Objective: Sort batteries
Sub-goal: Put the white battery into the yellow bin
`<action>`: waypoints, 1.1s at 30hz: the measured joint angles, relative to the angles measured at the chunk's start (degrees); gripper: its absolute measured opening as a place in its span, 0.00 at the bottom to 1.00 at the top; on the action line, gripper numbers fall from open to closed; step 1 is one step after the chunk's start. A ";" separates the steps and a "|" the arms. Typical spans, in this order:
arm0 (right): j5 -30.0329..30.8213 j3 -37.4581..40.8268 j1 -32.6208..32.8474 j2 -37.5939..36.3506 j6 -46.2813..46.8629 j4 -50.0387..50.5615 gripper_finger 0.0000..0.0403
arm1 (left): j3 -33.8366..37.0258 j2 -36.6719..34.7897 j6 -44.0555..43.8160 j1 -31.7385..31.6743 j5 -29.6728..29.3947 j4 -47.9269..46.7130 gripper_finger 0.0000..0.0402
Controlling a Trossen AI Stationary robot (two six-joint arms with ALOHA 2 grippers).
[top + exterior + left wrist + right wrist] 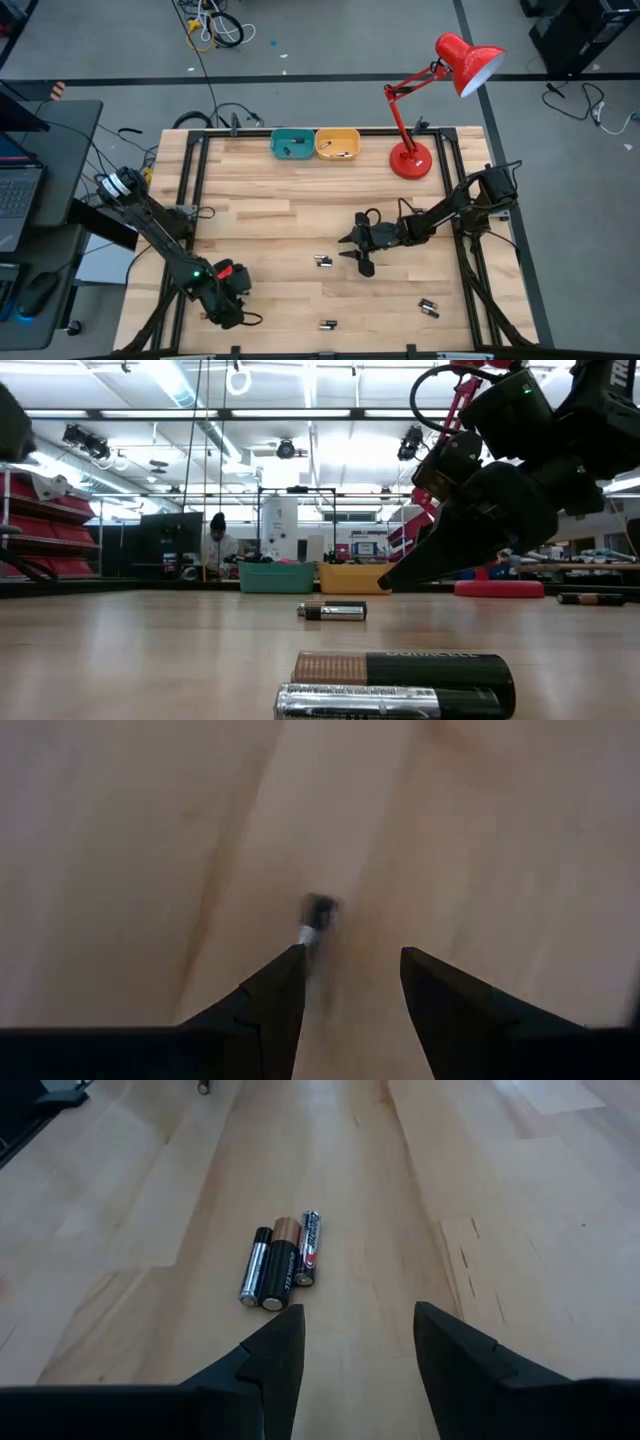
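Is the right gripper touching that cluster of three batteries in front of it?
Apart. In the right wrist view, the open right gripper shows bare wood between its fingertips and the three batteries, which lie side by side just ahead.

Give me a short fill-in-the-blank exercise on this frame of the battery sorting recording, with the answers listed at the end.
1. Beside the teal bin at the table's far edge stands a ____ bin.
2. Ahead of the right gripper lies a cluster of ____ batteries side by side.
3. The fingers of the right gripper are ____ and hold nothing.
4. The lamp at the table's far right corner is ____.

Answers: yellow; three; open; red
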State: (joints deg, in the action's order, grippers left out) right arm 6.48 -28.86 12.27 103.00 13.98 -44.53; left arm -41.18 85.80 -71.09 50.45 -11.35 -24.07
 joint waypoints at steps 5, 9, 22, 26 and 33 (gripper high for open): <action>0.00 0.00 0.00 0.00 0.02 0.02 0.43 | 0.98 2.42 -1.08 0.40 -0.19 0.81 0.45; 0.01 0.00 0.00 0.00 0.01 0.01 0.43 | 0.95 3.68 -0.16 0.36 -0.29 1.13 0.45; 0.05 0.00 -0.14 0.00 -0.56 -0.65 0.43 | -8.04 4.09 -3.73 -2.45 0.58 -21.91 0.45; 0.05 0.00 -0.71 0.00 -0.83 -1.03 0.43 | -10.43 4.04 -19.71 -3.70 0.82 -39.07 0.45; 0.11 0.00 -0.81 0.00 -1.05 -1.29 0.43 | -7.58 3.63 -31.12 -5.26 16.84 -45.75 0.45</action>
State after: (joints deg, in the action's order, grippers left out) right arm 6.59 -28.86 11.46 103.00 12.93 -45.82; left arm -48.76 89.42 -102.21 45.19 5.49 -69.81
